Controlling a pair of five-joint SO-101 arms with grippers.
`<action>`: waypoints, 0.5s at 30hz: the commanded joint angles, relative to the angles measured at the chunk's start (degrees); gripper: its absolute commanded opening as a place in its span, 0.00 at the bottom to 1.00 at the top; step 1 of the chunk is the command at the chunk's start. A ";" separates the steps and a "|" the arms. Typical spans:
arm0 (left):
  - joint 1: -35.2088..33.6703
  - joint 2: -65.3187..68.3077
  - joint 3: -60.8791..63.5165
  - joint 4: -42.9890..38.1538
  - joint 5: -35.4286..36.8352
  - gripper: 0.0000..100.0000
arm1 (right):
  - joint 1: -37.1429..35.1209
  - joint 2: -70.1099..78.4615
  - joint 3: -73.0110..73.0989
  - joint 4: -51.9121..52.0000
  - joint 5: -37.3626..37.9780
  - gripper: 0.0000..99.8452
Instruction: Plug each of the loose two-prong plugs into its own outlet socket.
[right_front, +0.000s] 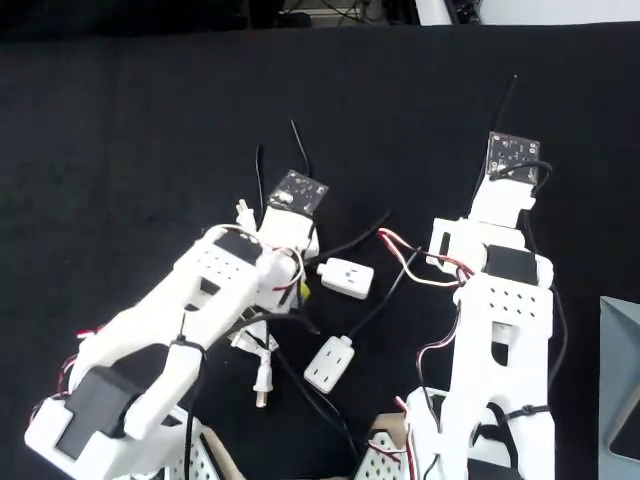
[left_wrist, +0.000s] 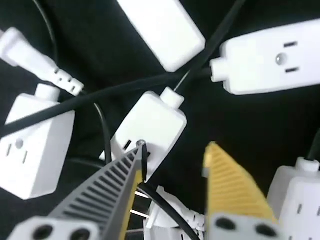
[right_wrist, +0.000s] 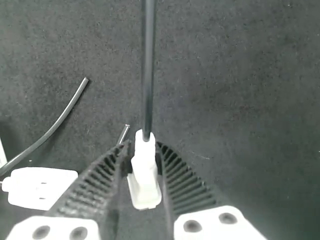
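- High view: Two white arms reach over a black counter (right_front: 120, 120).
  - Two white outlets lie between the arms. The far socket (right_front: 345, 277) sits just beside the left arm (right_front: 200, 300), and the near socket (right_front: 330, 362) lies closer to the arm bases.
  - A loose plug (right_front: 263, 380) lies near the second outlet, under the left arm.
  - The right arm (right_front: 505, 300) stretches away across the counter, well apart from both sockets.
- Left wrist view: The left claw (left_wrist: 176, 146) is released, with its grey finger (left_wrist: 100, 195) and yellow finger (left_wrist: 230, 190) spread wide over a tangle of outlets and black cords.
  - A white socket block (left_wrist: 150, 125) lies just past the fingertips, its slots beside the grey tip.
  - A two-prong plug (left_wrist: 167, 220) lies beneath the gap between the fingers, with a black cord crossing it.
  - Any grasp here should close on the plug body, not on the cord.
- Right wrist view: The right claw (right_wrist: 142, 147) is clenched on a white held plug (right_wrist: 144, 175).
  - Its black cable (right_wrist: 147, 65) runs straight away from the fingertips. The prongs are hidden.
  - A side socket (right_wrist: 37, 187) rests on the counter off to one side of the claw, not touching it.
  - The step in hand appears to be holding this plug still while the left claw moves to grasp something among the outlets.
  - To plug this one in well, keep the grip on the body, turn the prongs square to the slots, and line them up before pushing.
  - The outlets are loose and will likely slide, so bracing one would help.
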 joint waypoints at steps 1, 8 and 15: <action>-2.24 2.11 -2.68 -0.62 -0.70 0.17 | 0.62 -1.54 -0.92 0.35 -0.44 0.01; -4.00 -1.41 -5.93 6.68 -0.70 0.28 | 0.62 -1.54 -0.92 0.35 -0.44 0.01; -7.60 0.35 -7.34 8.00 -5.89 0.28 | 0.62 -1.54 -0.92 0.35 -0.44 0.01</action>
